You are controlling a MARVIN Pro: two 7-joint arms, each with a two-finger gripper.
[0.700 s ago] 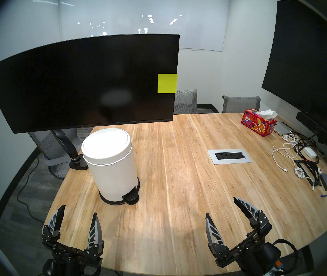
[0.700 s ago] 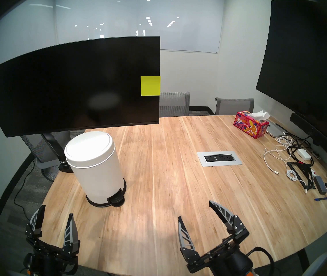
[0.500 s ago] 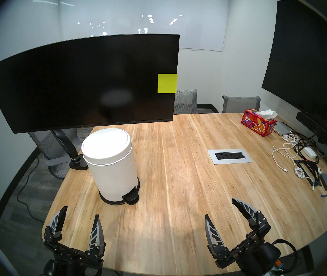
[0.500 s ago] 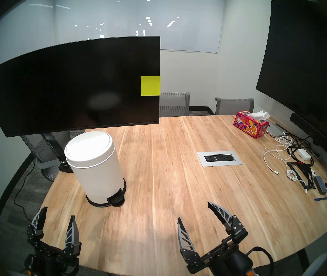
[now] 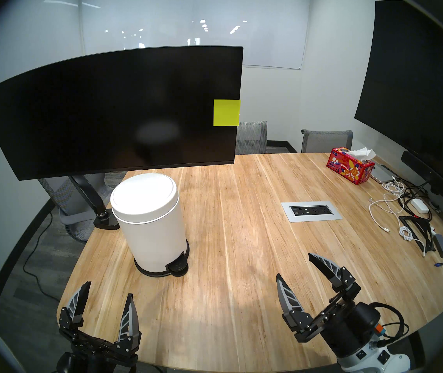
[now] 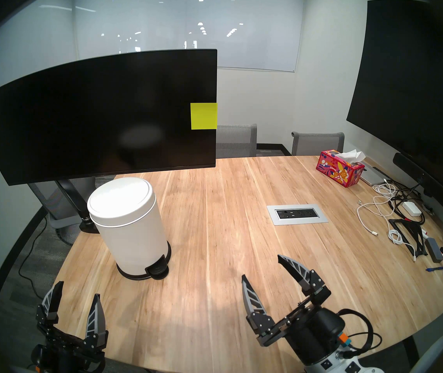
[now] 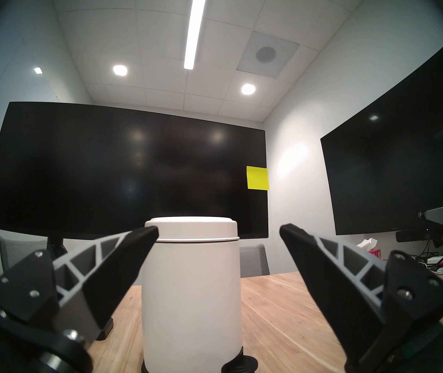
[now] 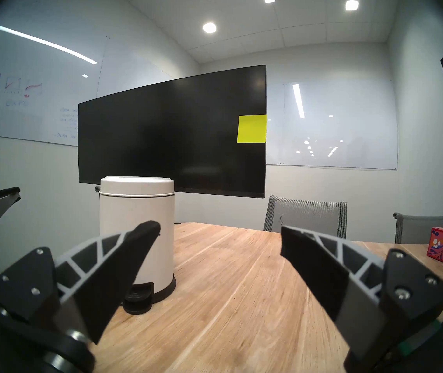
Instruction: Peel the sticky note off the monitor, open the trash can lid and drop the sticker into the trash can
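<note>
A yellow-green sticky note (image 5: 226, 112) is stuck flat at the right edge of the black monitor (image 5: 112, 111), about mid-height. In front of the monitor stands the white trash can (image 5: 153, 229) with its lid (image 5: 144, 196) down and a black pedal (image 5: 178, 266) at its base. My left gripper (image 5: 108, 289) hovers open and empty near the table's front left, facing the bin. Over the front right of the table my right gripper (image 5: 294, 264) is open and empty, far below the note. The note (image 8: 251, 128) also shows in the right wrist view.
A larger black display (image 5: 414, 81) with a long bar hangs at the right. A tissue box (image 5: 351, 169), cables (image 5: 392, 211), a charger and small items lie along the table's right side. A power outlet panel (image 5: 311, 211) is set in the table (image 5: 242, 243). Grey chairs (image 5: 325, 141) stand behind.
My right gripper has moved forward over the table, more of its wrist now showing. The left gripper shifted only slightly. Note, monitor and bin are unchanged.
</note>
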